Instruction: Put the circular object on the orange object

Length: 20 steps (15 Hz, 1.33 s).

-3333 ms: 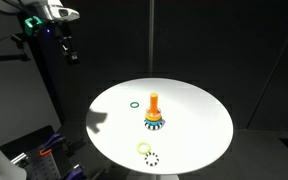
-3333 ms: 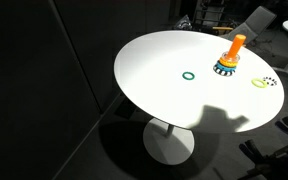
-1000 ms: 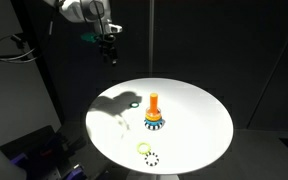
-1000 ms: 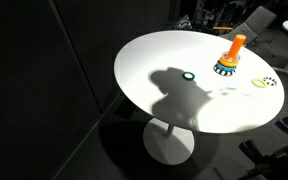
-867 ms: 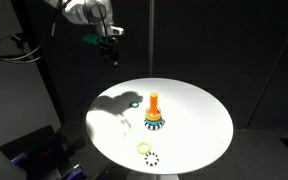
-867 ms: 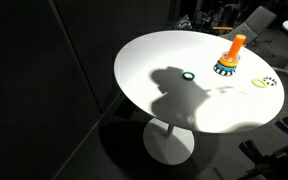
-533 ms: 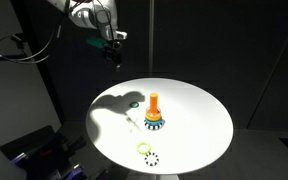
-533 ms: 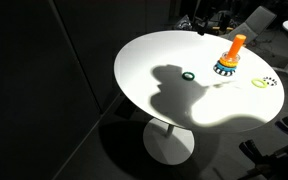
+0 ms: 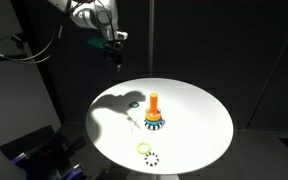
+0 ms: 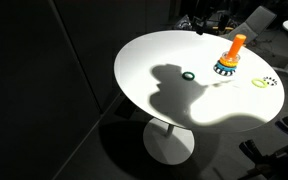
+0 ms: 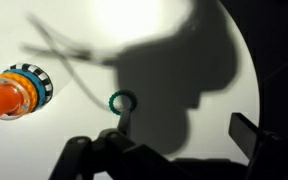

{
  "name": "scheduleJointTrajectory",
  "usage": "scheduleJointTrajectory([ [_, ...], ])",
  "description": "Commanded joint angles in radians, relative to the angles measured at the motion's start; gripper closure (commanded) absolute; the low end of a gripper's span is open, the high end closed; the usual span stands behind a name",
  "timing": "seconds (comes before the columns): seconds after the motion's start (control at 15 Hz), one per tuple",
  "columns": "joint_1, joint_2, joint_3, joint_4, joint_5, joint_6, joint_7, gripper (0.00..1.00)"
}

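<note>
The circular object, a small dark green ring, lies flat on the white table in both exterior views (image 9: 134, 102) (image 10: 188, 75), inside the arm's shadow. The wrist view has the green ring (image 11: 121, 101) just ahead of one fingertip. The orange object, an upright peg (image 9: 154, 103) (image 10: 235, 45) on a blue-and-yellow ringed base (image 11: 29, 85), stands apart from the ring, near the table's middle. My gripper (image 9: 114, 55) (image 11: 179, 120) hangs high above the table, open, with nothing between its fingers.
A yellow-green ring (image 9: 144, 148) (image 10: 259, 84) and a black-and-white dashed ring (image 9: 151, 158) (image 10: 271, 81) lie close together near the round table's (image 9: 199, 120) edge. Around the table everything is dark; clutter shows low at one side (image 9: 39, 155).
The arm has swung in from the side toward the table and dropped slightly. Its shadow has spread across the table and now covers the green ring. The jaws stayed open.
</note>
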Motion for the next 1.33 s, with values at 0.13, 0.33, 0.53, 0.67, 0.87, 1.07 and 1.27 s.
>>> scheduleJointTrajectory([
  [0.13, 0.004, 0.02, -0.053, 0.013, -0.001, 0.034, 0.004, 0.0],
  [0.33, 0.0, 0.052, -0.078, 0.013, 0.005, 0.088, 0.003, 0.0],
  [0.53, 0.004, 0.098, -0.095, 0.015, -0.001, 0.146, 0.007, 0.0],
  [0.67, 0.009, 0.135, -0.103, 0.019, -0.01, 0.184, 0.011, 0.0],
  [0.87, 0.013, 0.195, -0.112, 0.036, -0.012, 0.218, 0.013, 0.0],
  [1.07, 0.016, 0.253, -0.124, 0.058, -0.016, 0.235, 0.013, 0.0],
  [1.27, 0.024, 0.303, -0.144, 0.088, -0.031, 0.232, 0.022, 0.0],
])
